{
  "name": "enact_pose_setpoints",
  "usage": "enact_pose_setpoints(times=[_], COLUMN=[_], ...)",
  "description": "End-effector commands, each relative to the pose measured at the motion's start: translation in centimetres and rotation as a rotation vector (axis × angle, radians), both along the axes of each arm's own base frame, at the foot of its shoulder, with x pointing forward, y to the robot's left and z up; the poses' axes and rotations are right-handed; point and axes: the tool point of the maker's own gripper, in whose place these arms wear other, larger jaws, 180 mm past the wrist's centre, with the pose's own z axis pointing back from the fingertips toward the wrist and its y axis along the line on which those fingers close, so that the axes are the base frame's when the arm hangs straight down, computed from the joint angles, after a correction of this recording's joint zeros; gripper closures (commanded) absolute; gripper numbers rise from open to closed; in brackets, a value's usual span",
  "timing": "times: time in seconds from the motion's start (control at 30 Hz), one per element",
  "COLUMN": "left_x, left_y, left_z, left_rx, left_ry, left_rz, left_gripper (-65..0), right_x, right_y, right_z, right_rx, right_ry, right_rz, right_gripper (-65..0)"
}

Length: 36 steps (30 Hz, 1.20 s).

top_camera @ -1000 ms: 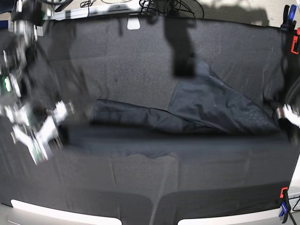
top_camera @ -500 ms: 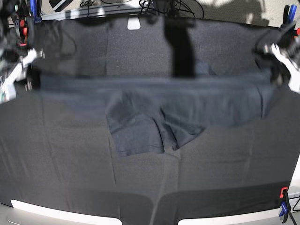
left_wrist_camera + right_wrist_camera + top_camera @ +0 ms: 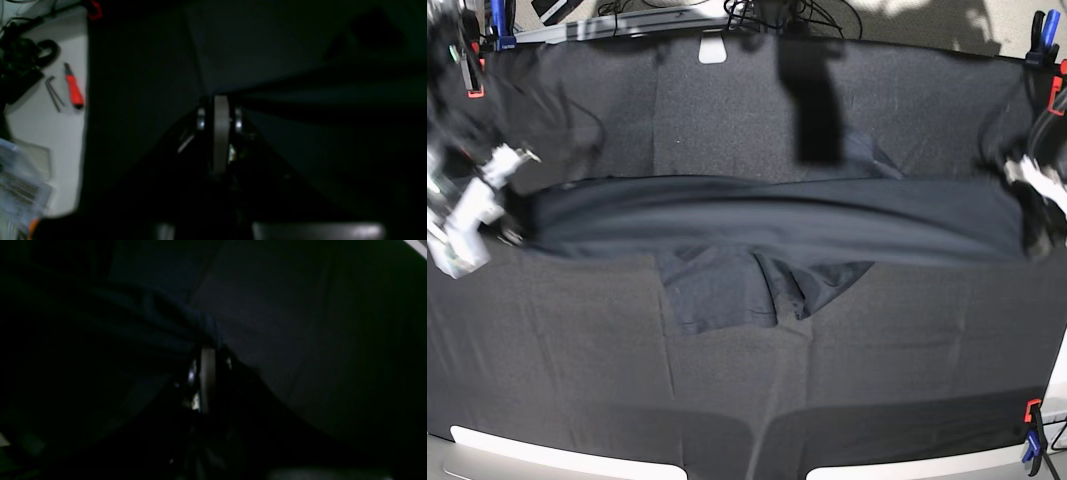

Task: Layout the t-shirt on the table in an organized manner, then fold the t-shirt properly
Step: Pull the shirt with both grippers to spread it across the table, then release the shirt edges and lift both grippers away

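**Op A:** The table [image 3: 727,400] under its black cloth fills my base view, clamps at the far corners, bare pale floor beyond. What's changed on your side?

**Op B:** The t-shirt [image 3: 777,225]. A second ago I held it stretched low across the middle; half a second ago I had it flung high and taut toward the far edge. Now it has come back down a little, stretched as a long band right across the table, its lower part draping onto the cloth at centre.

**Op A:** And the tools?

**Op B:** Left tool [image 3: 1032,195] is pinched tight on one end of the fabric, right tool [image 3: 512,205] clamped on the other; both wrist views show cloth bunched at the closed tips.

**Op A:** So we're mid-layout?

**Op B:** I'd say so. It's spread wide, not yet flat, and folding hasn't begun.
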Motion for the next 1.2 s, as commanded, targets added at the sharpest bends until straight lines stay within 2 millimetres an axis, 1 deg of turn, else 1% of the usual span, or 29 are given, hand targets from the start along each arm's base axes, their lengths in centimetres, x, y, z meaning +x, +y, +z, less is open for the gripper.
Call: enact_pose_setpoints(times=[0.0,0.03,0.1,0.2,0.27,0.33,0.43,0.5,0.57,0.63,0.73,0.8,0.87,0.9,0.93,0.97,1.0,1.03,1.07,1.1,1.17], left_x=[1.1,1.5,1.8,1.0,0.1,-1.2,-3.7,-5.7,-7.6,-9.2,-10.5,-11.0,-11.5,-11.7,-12.0,-12.3,-12.5,-12.8,-13.1,-13.3,-13.4], left_y=[0.7,1.0,1.6,1.5,1.4,1.2,0.6,0.0,-0.1,-0.2,-0.4,-0.3,-0.2,-0.1,0.0,0.1,0.2,0.4,0.7,1.1,2.3], left_z=[2.0,2.0,1.3,-0.4,-1.4,-2.7,-4.8,-6.2,-7.6,-8.6,-9.3,-9.7,-10.1,-10.3,-10.6,-10.8,-11.0,-11.2,-11.4,-11.4,-11.2], left_rx=[0.005,0.001,-0.007,-0.037,-0.048,-0.042,-0.028,-0.021,-0.02,-0.022,-0.027,-0.024,-0.018,-0.012,-0.006,0.0,0.006,0.02,0.036,0.06,0.12], left_ry=[-0.064,-0.065,-0.028,0.056,0.098,0.153,0.233,0.289,0.348,0.391,0.416,0.438,0.466,0.487,0.509,0.527,0.544,0.567,0.588,0.608,0.644], left_rz=[0.008,0.018,0.035,0.038,0.035,0.028,0.004,-0.03,-0.043,-0.043,-0.054,-0.054,-0.052,-0.05,-0.048,-0.047,-0.046,-0.044,-0.043,-0.043,-0.046], left_gripper=[0.0,0.0,0.0,0.0,0.0,0.0,0.0,0.0,0.0,0.0,0.0,0.0,0.0,0.0,-4.0,-11.9,-19.5,-25.7,-29.6,-30.8,-30.8], right_x=[1.2,1.8,2.6,2.6,2.2,1.4,-0.4,-1.8,-3.6,-5.3,-7.3,-7.8,-8.0,-8.1,-8.1,-8.1,-8.1,-8.1,-8.1,-8.1,-7.9], right_y=[0.1,0.3,0.5,0.3,-0.4,-1.1,-2.4,-3.8,-5.0,-5.6,-5.8,-5.8,-6.5,-6.7,-6.9,-6.9,-6.8,-6.8,-6.9,-6.9,-6.7], right_z=[1.0,0.7,-0.1,-0.9,-1.1,-1.3,-1.6,-2.2,-3.0,-4.1,-5.5,-5.8,-6.1,-6.1,-6.1,-6.1,-6.1,-6.1,-6.1,-6.1,-5.9], right_rx=[-0.009,-0.011,-0.006,-0.007,-0.02,-0.008,0.019,0.009,-0.001,-0.01,-0.019,-0.025,-0.061,-0.075,-0.081,-0.081,-0.08,-0.08,-0.081,-0.08,-0.073], right_ry=[-0.049,-0.045,-0.022,0.012,0.037,0.064,0.086,0.112,0.151,0.2,0.263,0.281,0.292,0.296,0.297,0.297,0.296,0.296,0.296,0.295,0.29], right_rz=[0.015,0.019,0.021,0.015,-0.002,-0.021,-0.063,-0.104,-0.141,-0.163,-0.168,-0.169,-0.184,-0.189,-0.19,-0.19,-0.19,-0.19,-0.19,-0.19,-0.184], right_gripper=[0.0,0.0,0.0,0.0,0.0,0.0,0.0,0.0,0.0,0.0,0.0,0.0,0.0,-4.3,-11.9,-19.4,-25.3,-29.2,-30.2,-30.2,-30.2])
